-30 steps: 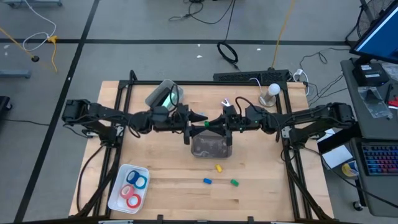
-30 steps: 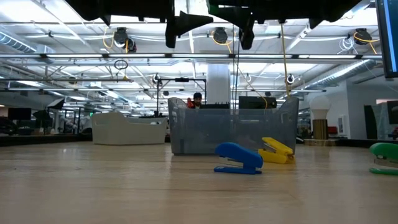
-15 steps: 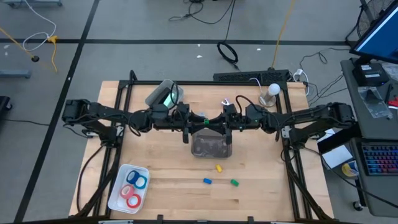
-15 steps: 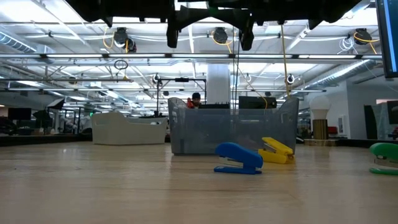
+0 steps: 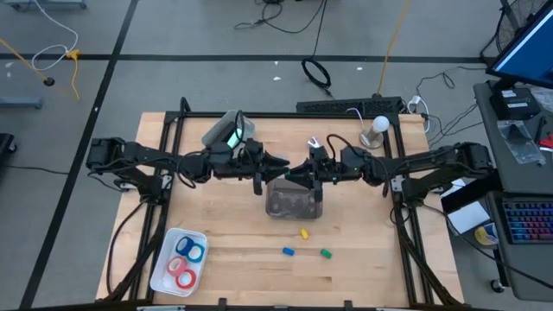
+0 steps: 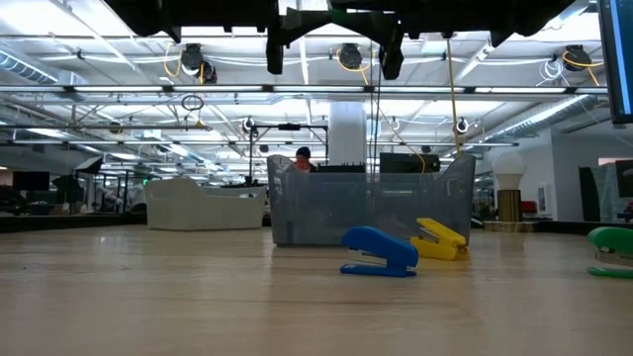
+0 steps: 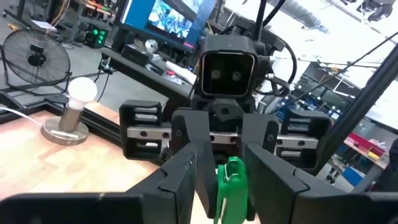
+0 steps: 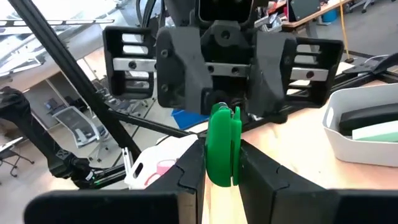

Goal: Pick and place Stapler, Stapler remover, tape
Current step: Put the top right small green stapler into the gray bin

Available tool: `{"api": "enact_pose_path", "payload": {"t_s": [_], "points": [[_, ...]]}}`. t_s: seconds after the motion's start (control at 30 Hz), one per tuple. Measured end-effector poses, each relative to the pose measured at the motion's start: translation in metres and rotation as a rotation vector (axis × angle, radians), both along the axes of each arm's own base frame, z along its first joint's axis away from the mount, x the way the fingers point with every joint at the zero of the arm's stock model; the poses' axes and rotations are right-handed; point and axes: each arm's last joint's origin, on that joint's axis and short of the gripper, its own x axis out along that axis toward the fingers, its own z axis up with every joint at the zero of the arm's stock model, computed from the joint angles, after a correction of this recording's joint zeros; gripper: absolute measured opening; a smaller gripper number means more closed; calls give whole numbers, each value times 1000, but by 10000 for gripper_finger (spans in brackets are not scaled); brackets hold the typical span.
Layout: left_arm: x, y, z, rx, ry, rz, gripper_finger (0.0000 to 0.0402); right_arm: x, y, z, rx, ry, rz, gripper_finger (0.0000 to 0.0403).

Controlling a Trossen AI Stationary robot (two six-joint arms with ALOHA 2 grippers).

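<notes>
Meeting above the clear bin [image 5: 293, 202] at mid-surface, the left gripper [image 5: 278, 163] was part open and the right gripper [image 5: 296, 172] clamped one green stapler remover [image 8: 222, 146]; tape rolls [image 5: 184, 262] lay in the white tray [image 5: 164, 268] at the near-left corner.

Grey floor [image 5: 173, 26] — cables, ceiling pipes [image 6: 119, 94], monitor [image 5: 527, 47]

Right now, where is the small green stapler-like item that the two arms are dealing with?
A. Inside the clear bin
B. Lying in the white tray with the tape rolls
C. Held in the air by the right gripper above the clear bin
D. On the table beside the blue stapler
C: both wrist views show the small green stapler-like item pinched by the right gripper only, the two grippers meeting above the clear plastic bin.
</notes>
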Motion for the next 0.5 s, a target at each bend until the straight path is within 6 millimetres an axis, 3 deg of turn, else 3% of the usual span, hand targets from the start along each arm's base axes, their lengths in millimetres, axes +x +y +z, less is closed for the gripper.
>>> {"api": "enact_pose_path", "payload": {"t_s": [0.5], "points": [[2,-1,0,1,46,-43,133,4,-4,-4,22,-6,-19,59]]}}
